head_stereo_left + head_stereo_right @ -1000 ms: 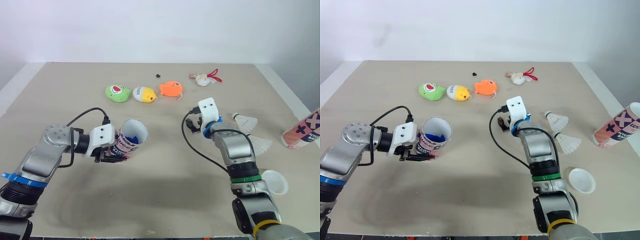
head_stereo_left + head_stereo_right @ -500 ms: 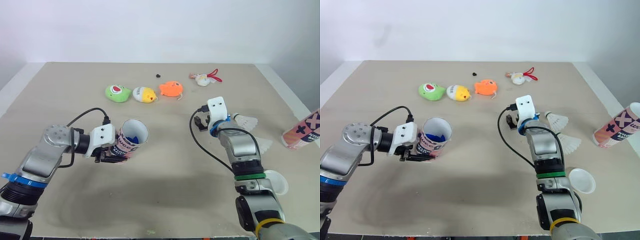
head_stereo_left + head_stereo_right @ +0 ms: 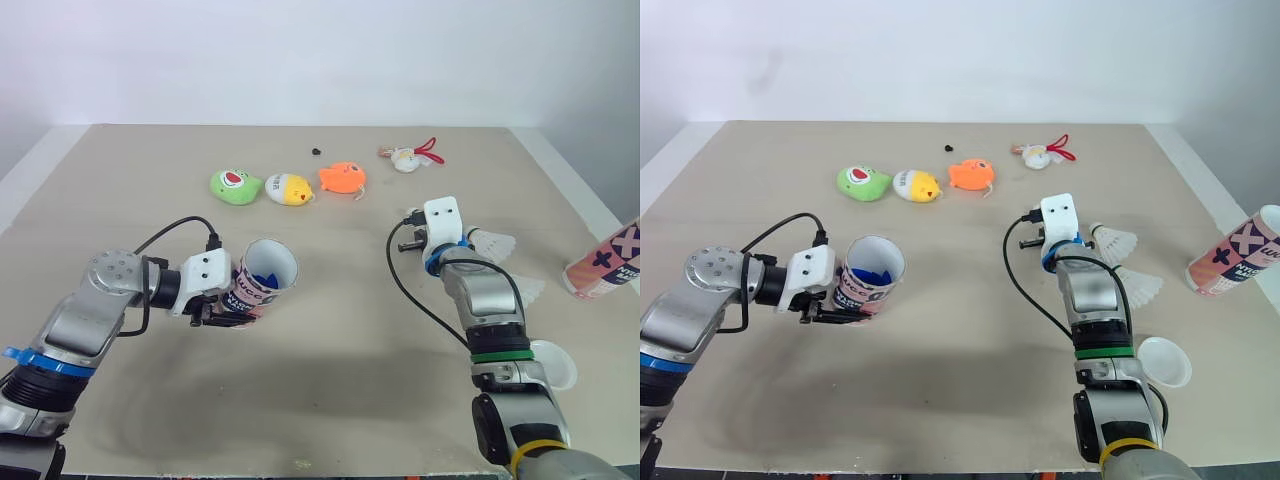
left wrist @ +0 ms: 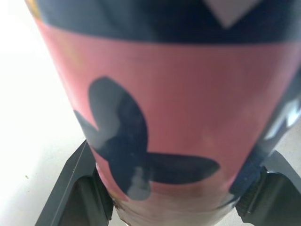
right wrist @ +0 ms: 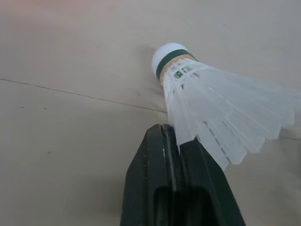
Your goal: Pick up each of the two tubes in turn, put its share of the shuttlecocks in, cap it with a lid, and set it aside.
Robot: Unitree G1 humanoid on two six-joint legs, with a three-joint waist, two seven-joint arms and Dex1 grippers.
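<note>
The pink and navy printed cardboard tube (image 3: 256, 284) sits clamped between the two black fingers (image 4: 77, 188) of the left gripper (image 3: 835, 313). It hangs over the left half of the beige table (image 3: 350, 340), tilted so that its open white mouth faces up and to the right. Something blue (image 3: 264, 279) lies inside it; what it is cannot be told. A second pink and navy tube (image 3: 1235, 262) stands at the right edge. A round white plastic lid (image 3: 1163, 361) rests near the front right corner.

Two white feathered shuttlecocks lie on the right half, one (image 3: 1112, 240) farther back than the other (image 3: 1136, 286). The right gripper (image 5: 168, 134) is low over the table with its fingers pressed together and the edge of a shuttlecock's feather skirt between them. Its tip touches the feather skirt of the farther shuttlecock.

Toward the far edge lie a green plush toy (image 3: 235, 186), a yellow and white plush toy (image 3: 289, 189), an orange plush fish (image 3: 342, 178) and a small white toy with a red cord (image 3: 408, 157).
</note>
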